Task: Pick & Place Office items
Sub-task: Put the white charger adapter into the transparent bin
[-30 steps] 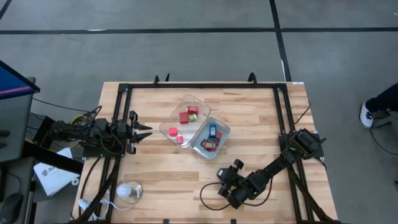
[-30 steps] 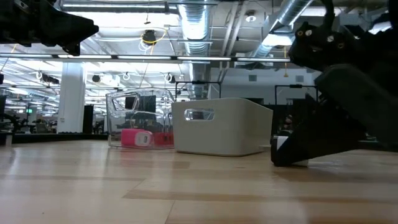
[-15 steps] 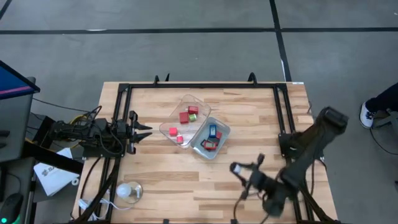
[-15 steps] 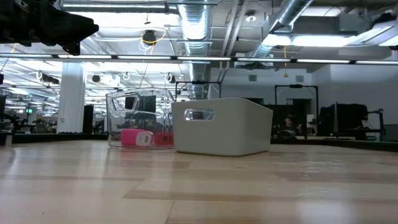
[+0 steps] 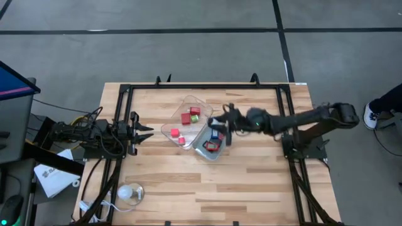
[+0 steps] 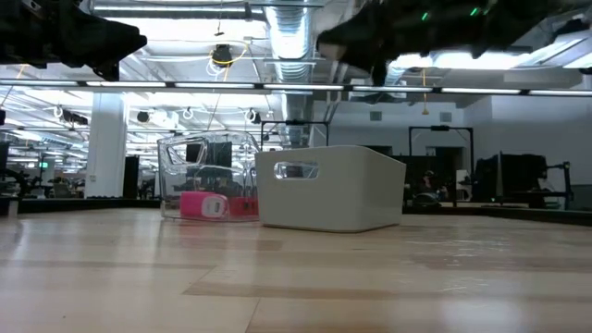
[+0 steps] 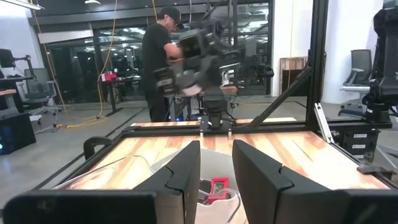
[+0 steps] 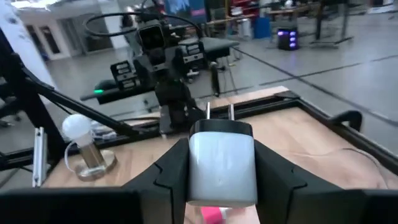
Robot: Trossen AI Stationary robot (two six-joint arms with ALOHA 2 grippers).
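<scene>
My right gripper (image 5: 221, 130) reaches from the table's right and hangs over the whitish tray (image 5: 225, 142), shut on a white block with two metal prongs (image 8: 222, 163). That tray holds blue and red pieces (image 5: 214, 133). The clear tray (image 5: 178, 113) beside it holds red blocks (image 5: 186, 118), a green one and pink ones. In the low view both trays stand on the wood, the clear one (image 6: 199, 166) left of the whitish one (image 6: 351, 199). My left gripper (image 5: 146, 133) waits open, left of the trays, above the table; its fingers (image 7: 186, 168) frame the trays. My right gripper pinches the white pronged block between its two fingers (image 8: 171, 168), one on each of its opposite side faces (image 8: 199, 168). The fingers lie about level, coming from the table's right. The block is lifted clear above the whitish tray, and its prongs (image 8: 208, 111) point forward, away from the wrist.
A whitish bulb on a round base with a cord (image 5: 129, 193) sits at the near left corner. Black frame rails (image 5: 125, 94) run along the table's sides. A person (image 7: 158, 56) stands in the room beyond the table. Bare wood (image 5: 207, 188) spans the near half.
My right gripper rose from low on the table near its near edge. It swung toward the far side and left until it hung over the whitish tray. In the low view it has left the table top. The left arm and the trays kept still.
</scene>
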